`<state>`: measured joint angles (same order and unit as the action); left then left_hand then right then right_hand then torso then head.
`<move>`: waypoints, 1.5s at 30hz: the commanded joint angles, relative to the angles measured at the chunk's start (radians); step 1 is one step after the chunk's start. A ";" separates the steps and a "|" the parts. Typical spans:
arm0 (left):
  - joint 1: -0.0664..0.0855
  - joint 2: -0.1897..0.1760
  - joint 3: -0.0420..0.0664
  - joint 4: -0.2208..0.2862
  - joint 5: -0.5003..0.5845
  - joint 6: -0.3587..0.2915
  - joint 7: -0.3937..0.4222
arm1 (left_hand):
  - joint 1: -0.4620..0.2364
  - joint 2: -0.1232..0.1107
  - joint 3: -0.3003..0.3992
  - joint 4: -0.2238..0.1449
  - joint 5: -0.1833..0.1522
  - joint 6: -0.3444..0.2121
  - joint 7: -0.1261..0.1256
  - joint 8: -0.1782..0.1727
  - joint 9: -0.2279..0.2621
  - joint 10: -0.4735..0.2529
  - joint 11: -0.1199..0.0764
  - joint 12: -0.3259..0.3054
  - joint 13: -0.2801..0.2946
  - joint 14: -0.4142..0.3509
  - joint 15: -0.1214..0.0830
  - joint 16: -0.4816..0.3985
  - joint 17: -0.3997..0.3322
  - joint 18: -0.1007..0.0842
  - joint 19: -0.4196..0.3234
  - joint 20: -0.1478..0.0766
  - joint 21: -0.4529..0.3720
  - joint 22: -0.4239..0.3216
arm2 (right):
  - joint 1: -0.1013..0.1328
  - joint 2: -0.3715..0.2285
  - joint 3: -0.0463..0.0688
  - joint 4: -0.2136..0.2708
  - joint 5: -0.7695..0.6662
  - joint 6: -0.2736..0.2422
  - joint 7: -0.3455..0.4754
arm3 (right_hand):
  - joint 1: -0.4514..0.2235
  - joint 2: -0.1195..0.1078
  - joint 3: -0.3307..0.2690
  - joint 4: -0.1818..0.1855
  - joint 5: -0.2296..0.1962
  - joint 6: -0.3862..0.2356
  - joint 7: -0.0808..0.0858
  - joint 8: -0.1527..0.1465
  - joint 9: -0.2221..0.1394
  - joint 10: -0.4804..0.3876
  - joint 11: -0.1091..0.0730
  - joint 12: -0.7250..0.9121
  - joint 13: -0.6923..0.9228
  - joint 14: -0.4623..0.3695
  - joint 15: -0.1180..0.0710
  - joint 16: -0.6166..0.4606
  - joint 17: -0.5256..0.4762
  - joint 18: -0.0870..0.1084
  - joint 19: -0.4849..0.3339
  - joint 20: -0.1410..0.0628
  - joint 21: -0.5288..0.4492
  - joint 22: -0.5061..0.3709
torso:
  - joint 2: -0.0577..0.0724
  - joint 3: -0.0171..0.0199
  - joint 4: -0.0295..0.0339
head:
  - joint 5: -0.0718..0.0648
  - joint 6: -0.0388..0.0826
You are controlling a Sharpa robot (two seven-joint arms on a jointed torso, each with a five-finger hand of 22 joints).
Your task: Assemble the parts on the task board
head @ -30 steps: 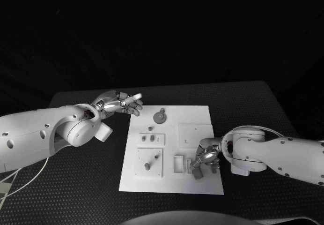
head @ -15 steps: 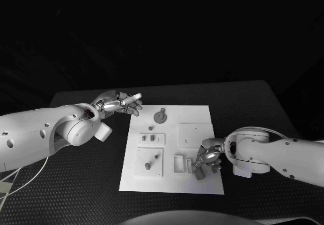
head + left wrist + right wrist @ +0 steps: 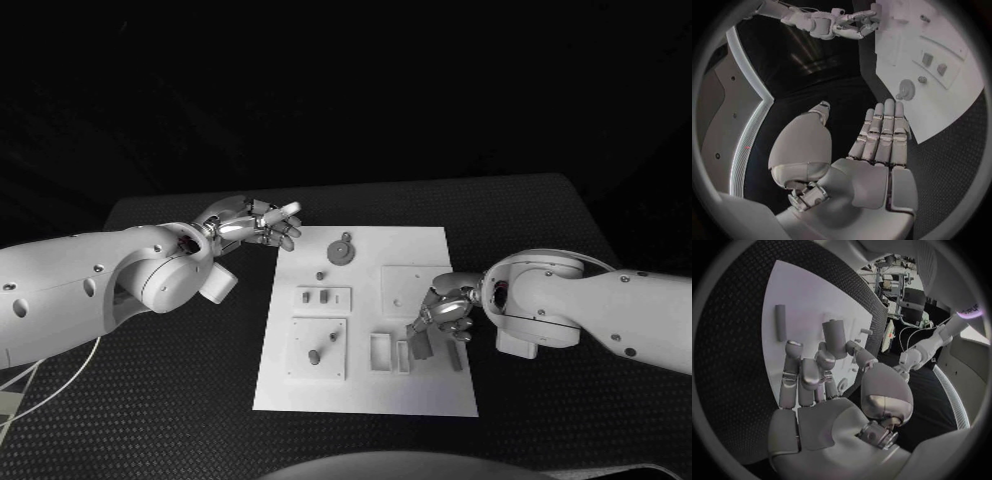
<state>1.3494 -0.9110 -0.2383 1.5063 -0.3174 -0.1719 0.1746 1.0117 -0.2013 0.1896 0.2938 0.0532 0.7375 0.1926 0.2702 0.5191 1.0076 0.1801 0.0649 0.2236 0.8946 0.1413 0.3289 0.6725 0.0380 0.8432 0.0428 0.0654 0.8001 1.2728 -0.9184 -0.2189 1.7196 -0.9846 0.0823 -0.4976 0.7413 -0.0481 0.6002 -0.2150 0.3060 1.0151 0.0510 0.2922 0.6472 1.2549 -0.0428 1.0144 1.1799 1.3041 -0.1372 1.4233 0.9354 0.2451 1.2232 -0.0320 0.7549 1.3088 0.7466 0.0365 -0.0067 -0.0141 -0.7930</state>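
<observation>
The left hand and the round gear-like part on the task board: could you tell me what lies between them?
In the head view, only bare black table and bare white task board lie between the left hand and the gear-like part.

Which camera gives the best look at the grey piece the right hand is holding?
The right wrist view: the grey piece stands clear between the right hand's fingers. In the head view it is small and partly covered. The left wrist view shows that hand tiny, the piece indistinct.

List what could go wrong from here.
1. The right hand pinches a grey part only at its upper end, above the board; it could tilt or slip out.
2. A grey rod lies loose on the board beside that hand; the fingers might knock it.
3. The left hand hovers open off the board's corner, so nothing steadies the board.
</observation>
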 commanded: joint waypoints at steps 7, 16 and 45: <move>0.001 0.002 0.000 0.003 0.010 0.018 -0.013 | -0.009 -0.004 0.005 0.001 -0.003 -0.006 0.026 0.005 0.002 -0.004 -0.002 0.007 -0.002 -0.006 -0.001 -0.004 0.003 0.006 -0.007 0.000 0.004 -0.002 | 0.007 0.066 -0.001 -0.044 0.141 -0.010 -0.029 | -0.011 0.016 -0.001 0.024 0.003 0.060 0.018 -0.001 0.003 0.006 0.001 0.000 0.002 0.001 -0.008 0.006 0.000 0.017 0.005 -0.005 0.005 0.018 | 0.001 -0.0023 0.0024 | -0.001 0.001; 0.001 0.002 0.001 0.005 0.010 0.017 -0.017 | -0.023 0.016 0.006 0.001 -0.003 -0.007 0.026 0.007 0.004 -0.003 -0.003 0.007 -0.003 -0.007 -0.001 -0.006 0.007 0.005 -0.010 0.000 0.004 -0.003 | 0.005 0.128 -0.030 -0.083 0.188 0.000 -0.045 | -0.023 0.017 -0.001 0.032 0.003 0.060 0.018 -0.003 0.002 0.005 0.001 0.000 0.003 0.002 -0.008 0.008 0.003 0.017 0.005 -0.005 0.006 0.019 | 0.000 -0.0002 0.0042 | 0.004 -0.003; 0.001 -0.003 0.000 0.009 0.010 0.023 -0.026 | -0.025 0.023 -0.004 0.000 -0.004 -0.008 0.025 0.009 0.005 -0.002 -0.004 0.006 -0.004 -0.007 -0.001 -0.007 0.011 0.005 -0.011 -0.001 0.005 -0.003 | -0.008 0.153 -0.030 -0.094 0.193 0.016 -0.067 | -0.050 0.020 -0.010 0.053 0.002 0.059 0.019 -0.005 0.001 0.002 0.002 -0.001 0.003 0.001 -0.007 0.007 0.003 0.017 0.003 -0.002 0.004 0.017 | 0.000 0.0004 0.0011 | 0.015 -0.011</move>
<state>1.3499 -0.9143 -0.2383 1.5121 -0.3139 -0.1654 0.1461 0.9901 -0.1797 0.1895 0.2937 0.0532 0.7376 0.1926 0.2741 0.5227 1.0077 0.1801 0.0689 0.2208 0.8946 0.1413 0.3251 0.6822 0.0365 0.8362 0.0427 0.0655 0.7977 1.2672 -0.7671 -0.2486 1.6241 -0.7936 0.0782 -0.5597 0.7023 -0.0319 0.5887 -0.1685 0.3064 1.0152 0.0510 0.2834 0.6534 1.2567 -0.0409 1.0145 1.1811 1.3052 -0.1391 1.4269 0.9377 0.2454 1.2272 -0.0323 0.7548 1.3088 0.7470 0.0372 -0.0062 -0.0001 -0.8035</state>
